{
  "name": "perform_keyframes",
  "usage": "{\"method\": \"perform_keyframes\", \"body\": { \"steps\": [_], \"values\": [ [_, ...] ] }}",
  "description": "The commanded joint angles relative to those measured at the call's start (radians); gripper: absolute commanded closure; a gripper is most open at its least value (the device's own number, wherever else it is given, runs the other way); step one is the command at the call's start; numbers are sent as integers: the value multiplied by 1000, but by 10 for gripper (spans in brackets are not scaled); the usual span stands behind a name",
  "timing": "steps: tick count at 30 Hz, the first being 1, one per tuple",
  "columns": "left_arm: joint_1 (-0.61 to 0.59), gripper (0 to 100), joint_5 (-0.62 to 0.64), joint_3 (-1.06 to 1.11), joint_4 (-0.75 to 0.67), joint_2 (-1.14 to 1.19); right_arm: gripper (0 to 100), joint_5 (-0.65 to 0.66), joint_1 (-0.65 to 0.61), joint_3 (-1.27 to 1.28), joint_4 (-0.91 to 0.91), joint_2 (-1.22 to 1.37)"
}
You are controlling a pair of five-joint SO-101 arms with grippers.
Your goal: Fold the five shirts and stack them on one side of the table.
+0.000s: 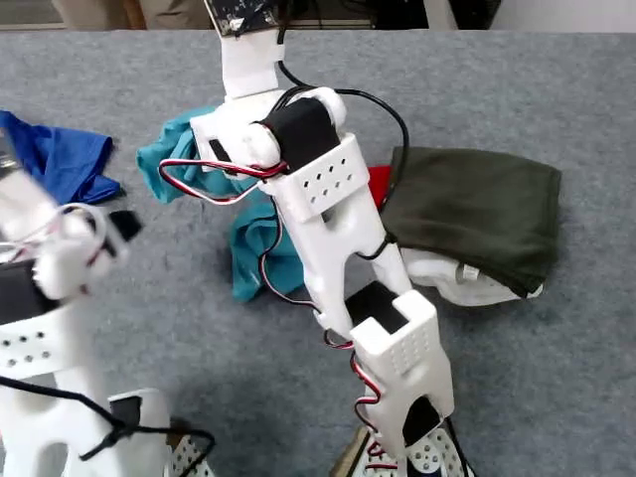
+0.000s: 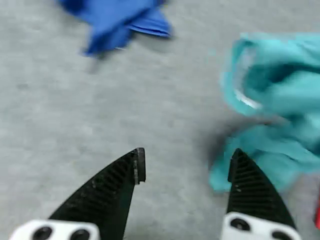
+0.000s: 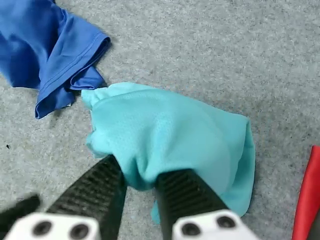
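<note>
A teal shirt [image 3: 170, 130] lies bunched at mid-table, and my right gripper [image 3: 142, 189] is shut on a fold of it. In the high view the right arm [image 1: 328, 209] stretches over the teal shirt [image 1: 253, 243] and hides part of it. A crumpled blue shirt [image 1: 60, 154] lies at the far left. My left gripper [image 2: 185, 167] hangs open above bare table with nothing in it, between the blue shirt [image 2: 117, 20] and the teal shirt [image 2: 280, 100]. A folded dark olive shirt [image 1: 477, 204] rests on a white shirt [image 1: 462, 278] at the right, with a red shirt [image 1: 378, 184] peeking out beside them.
The grey felt tabletop [image 1: 556, 89] is bare along the back and at the front right. The left arm [image 1: 50, 268] stands at the front left, its cables trailing by the near edge.
</note>
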Motion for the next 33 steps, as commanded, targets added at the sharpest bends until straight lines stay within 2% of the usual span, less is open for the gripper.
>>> {"method": "perform_keyframes", "body": {
  "steps": [1,8,13,18,21,27,33],
  "values": [
    [143,727,34,-25,-52,-4,995,5,41,-47,14,-76],
    [298,729,32,26,-229,-10,995,-29,101,-39,15,-74],
    [301,733,34,60,-322,-13,995,-29,125,-41,18,-77],
    [299,784,32,66,-422,-12,995,-29,119,-38,20,-114],
    [308,785,32,66,-431,-7,995,-26,117,-4,20,-185],
    [405,784,38,63,-419,-5,995,-25,117,111,17,-275],
    [410,784,41,66,-423,-5,995,-26,94,188,18,-325]
  ]
}}
